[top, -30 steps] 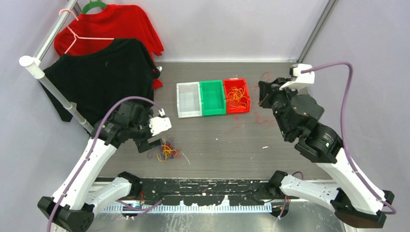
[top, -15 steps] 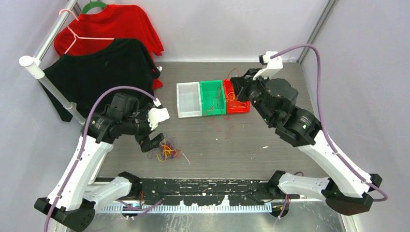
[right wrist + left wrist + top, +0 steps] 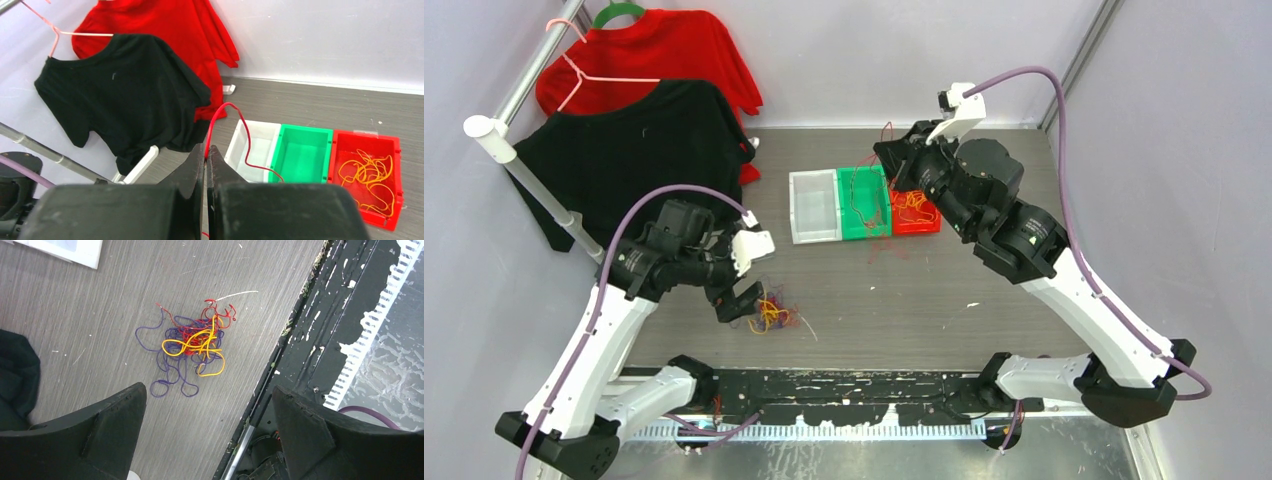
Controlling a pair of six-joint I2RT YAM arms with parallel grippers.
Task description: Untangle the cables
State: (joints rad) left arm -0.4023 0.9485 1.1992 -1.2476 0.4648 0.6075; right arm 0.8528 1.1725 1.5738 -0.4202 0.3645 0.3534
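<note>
A tangle of thin purple, red and orange cables [image 3: 769,315] lies on the table near the front left, and also shows in the left wrist view [image 3: 192,342]. My left gripper [image 3: 739,300] is open and empty, hovering just beside the tangle [image 3: 207,390]. My right gripper [image 3: 887,155] is shut on a thin red cable [image 3: 227,103] and holds it up above the bins. The cable hangs down over the green bin [image 3: 856,195]. Several orange cables [image 3: 914,205] lie in the red bin [image 3: 370,172].
A white bin [image 3: 814,232], a green bin [image 3: 864,232] and a red bin [image 3: 919,228] stand side by side mid-table. A black shirt [image 3: 654,160] and a red shirt [image 3: 664,50] hang on a rack at the back left. A black rail [image 3: 320,340] runs along the near edge.
My right gripper has moved left from beside the red bin to above the green bin, carrying the red cable off the table. My left gripper has shifted only slightly and stays open.
</note>
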